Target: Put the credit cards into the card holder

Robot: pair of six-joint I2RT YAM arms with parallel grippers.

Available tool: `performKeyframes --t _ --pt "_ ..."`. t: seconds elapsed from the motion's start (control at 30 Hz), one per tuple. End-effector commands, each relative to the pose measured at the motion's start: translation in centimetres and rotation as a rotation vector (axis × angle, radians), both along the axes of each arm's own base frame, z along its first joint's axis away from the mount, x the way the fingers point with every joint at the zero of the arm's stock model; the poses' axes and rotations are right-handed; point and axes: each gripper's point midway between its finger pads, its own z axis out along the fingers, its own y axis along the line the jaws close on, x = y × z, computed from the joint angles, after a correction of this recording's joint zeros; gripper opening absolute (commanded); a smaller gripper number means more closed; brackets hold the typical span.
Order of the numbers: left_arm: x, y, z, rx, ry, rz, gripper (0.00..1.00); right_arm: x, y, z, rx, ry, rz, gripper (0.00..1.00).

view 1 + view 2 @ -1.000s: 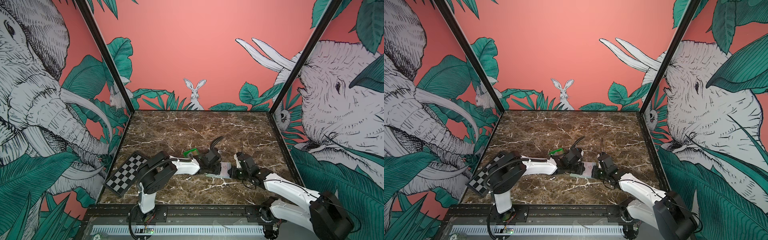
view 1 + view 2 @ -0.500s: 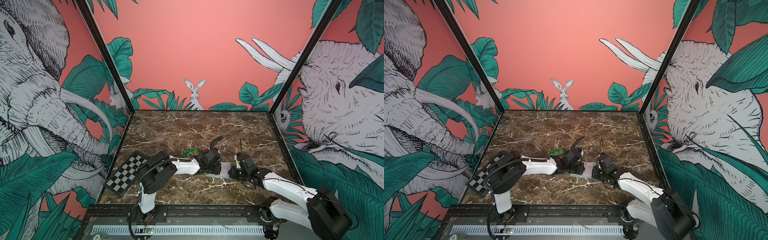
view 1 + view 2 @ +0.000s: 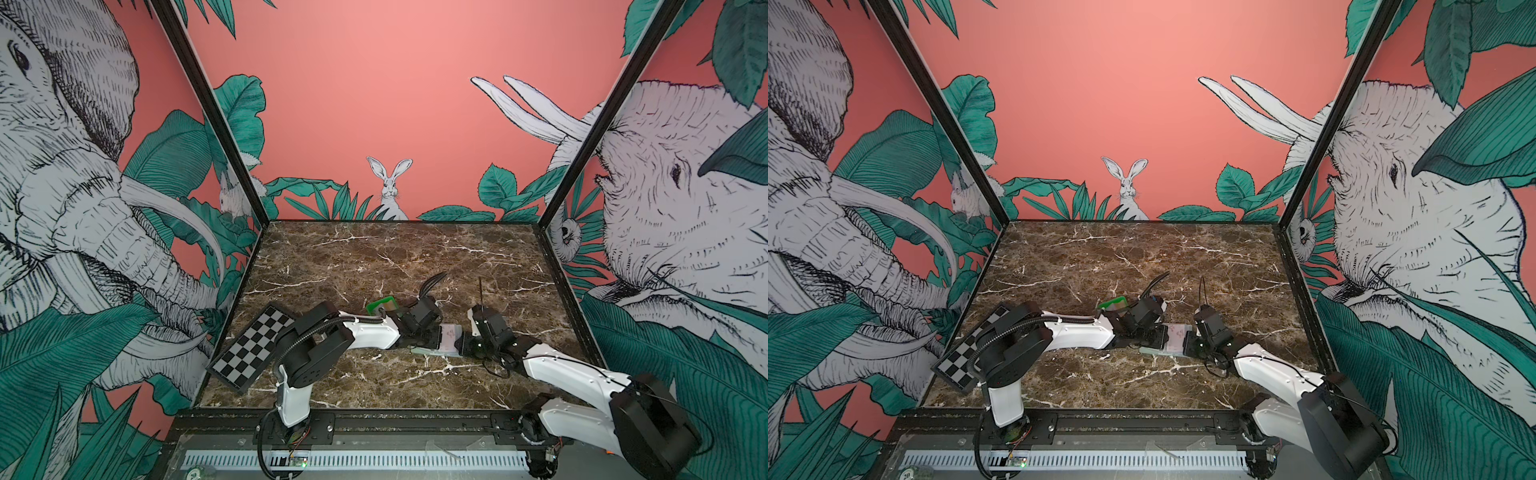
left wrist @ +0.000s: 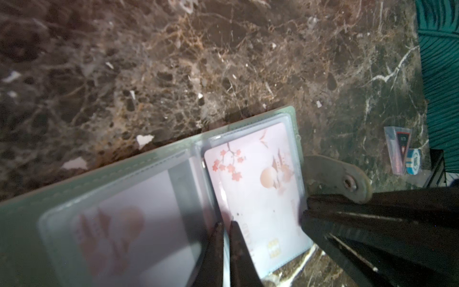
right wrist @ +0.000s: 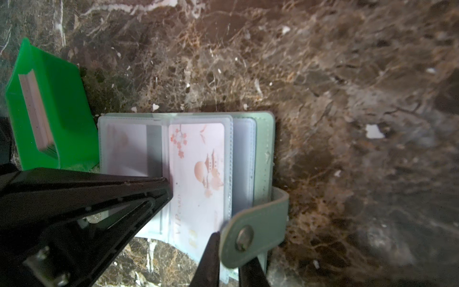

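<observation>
A pink, blossom-printed credit card (image 5: 198,174) sits partway in a clear sleeve of the open sage-green card holder (image 5: 263,139), at 5 o'clock on the marble table (image 3: 374,257). The left gripper (image 4: 227,223), at the holder's 9 o'clock, pinches the card's edge. The right gripper (image 4: 306,208), at 3 o'clock, is narrow, its grip unclear.

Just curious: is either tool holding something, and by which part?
The left tool pinches the card holder's clear sleeve at its edge beside the pink card. The right tool straddles the snap tab; whether it grips is unclear.

Pink card (image 5: 198,174) partly inside open holder (image 5: 264,149)
</observation>
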Motion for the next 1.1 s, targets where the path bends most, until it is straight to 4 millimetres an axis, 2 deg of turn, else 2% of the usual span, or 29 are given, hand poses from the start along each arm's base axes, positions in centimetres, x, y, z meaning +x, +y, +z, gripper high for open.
performKeyframes --t 0.0,0.57,0.8,1.07 --pt "-0.6 1.5 -1.9 0.080 0.054 0.014 0.10 0.5 0.5 0.5 0.023 -0.020 0.005 0.16" --pt "-0.7 1.1 -1.9 0.064 0.063 0.009 0.10 0.6 0.7 2.6 0.074 -0.097 0.014 0.20" --pt "-0.7 1.0 -1.8 0.059 0.066 0.008 0.10 0.4 1.3 1.2 0.067 -0.009 0.024 0.22" --pt "-0.7 1.1 -1.8 0.061 0.064 0.009 0.10 0.2 0.6 -0.2 0.013 0.046 -0.006 0.25"
